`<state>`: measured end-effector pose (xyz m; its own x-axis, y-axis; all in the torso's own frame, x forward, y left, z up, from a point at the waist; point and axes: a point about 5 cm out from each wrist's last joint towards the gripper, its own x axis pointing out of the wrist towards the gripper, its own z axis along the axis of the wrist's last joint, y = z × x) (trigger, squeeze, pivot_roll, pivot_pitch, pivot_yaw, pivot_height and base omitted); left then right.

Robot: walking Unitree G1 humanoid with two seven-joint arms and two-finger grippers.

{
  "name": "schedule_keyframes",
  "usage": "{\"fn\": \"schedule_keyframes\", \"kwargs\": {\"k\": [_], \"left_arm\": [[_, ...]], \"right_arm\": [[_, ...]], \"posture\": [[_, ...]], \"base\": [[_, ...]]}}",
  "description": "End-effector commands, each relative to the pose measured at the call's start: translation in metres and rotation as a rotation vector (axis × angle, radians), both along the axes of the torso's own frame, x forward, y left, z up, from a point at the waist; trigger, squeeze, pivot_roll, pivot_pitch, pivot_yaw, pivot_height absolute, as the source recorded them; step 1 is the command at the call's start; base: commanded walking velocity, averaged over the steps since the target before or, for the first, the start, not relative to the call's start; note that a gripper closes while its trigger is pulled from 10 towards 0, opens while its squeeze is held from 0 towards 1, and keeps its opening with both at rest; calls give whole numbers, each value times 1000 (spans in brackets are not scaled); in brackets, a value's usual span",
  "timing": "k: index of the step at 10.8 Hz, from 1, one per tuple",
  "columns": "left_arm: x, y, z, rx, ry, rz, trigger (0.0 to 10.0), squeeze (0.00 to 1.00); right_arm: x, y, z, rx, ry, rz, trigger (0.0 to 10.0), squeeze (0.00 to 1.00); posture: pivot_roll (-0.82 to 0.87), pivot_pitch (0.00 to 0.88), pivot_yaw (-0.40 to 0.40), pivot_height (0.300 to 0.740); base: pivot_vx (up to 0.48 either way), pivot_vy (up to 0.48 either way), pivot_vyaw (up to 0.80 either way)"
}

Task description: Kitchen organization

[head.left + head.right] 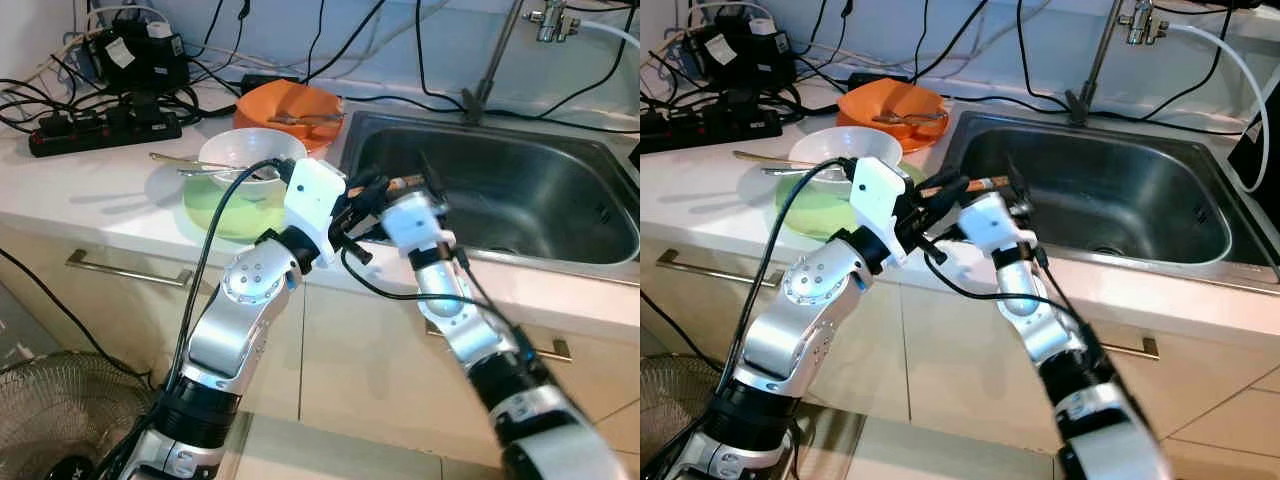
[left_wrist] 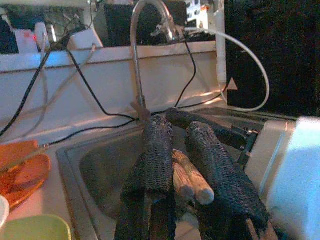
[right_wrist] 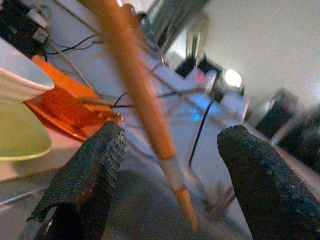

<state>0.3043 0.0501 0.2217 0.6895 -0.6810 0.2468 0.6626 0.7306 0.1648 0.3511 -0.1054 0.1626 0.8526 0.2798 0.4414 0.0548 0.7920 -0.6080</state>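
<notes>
Chopsticks (image 2: 187, 175), light, stiff and slippery, are pinched between the left gripper (image 2: 180, 185) fingers at the frame's centre, over the sink (image 1: 560, 190) edge. The right gripper (image 3: 165, 175) is spread wide around them, gripping nothing.

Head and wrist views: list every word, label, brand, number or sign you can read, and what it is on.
No text is readable in these views.
Power adapter: white labels, print too small to read.
Black panel behind the faucet: a pale triangular mark, blurred, no characters legible.
Left gripper, shut on wooden chopsticks: no markings.
Right gripper, open: no markings.
</notes>
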Motion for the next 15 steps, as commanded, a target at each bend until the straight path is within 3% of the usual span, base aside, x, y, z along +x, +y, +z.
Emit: {"fn": "schedule_keyframes", "kwargs": {"k": [1, 6, 7, 11, 13, 15], "left_arm": [[-1, -2, 10, 3, -35, -11, 10000, 0], [0, -2, 12, -4, -36, 2, 10000, 0], [1, -1, 13, -4, -40, 6, 10000, 0], [3, 0, 19, -28, -58, 31, 10000, 0], [2, -1, 24, -64, -47, 5, 10000, 0], [0, -2, 21, -45, -34, -22, 10000, 0]], "right_arm": [[2, 2, 7, -67, -46, -3, 10000, 0], [8, -4, 13, -176, -98, -41, 10000, 0], [9, -6, 12, -183, -95, -48, 0, 0], [10, -9, 11, -219, -104, -55, 0, 0], [9, -6, 9, -215, -106, -55, 0, 0], [9, -6, 9, -212, -111, -61, 0, 0]], "posture": [[222, 0, -15, 740], [221, 0, -17, 740], [223, 0, -17, 740], [221, 0, -13, 740], [222, 0, -11, 740], [222, 0, -9, 740]], "base": [[0, 0, 0], [0, 0, 0], [0, 0, 0], [0, 0, 0], [0, 0, 0], [0, 0, 0]]}}
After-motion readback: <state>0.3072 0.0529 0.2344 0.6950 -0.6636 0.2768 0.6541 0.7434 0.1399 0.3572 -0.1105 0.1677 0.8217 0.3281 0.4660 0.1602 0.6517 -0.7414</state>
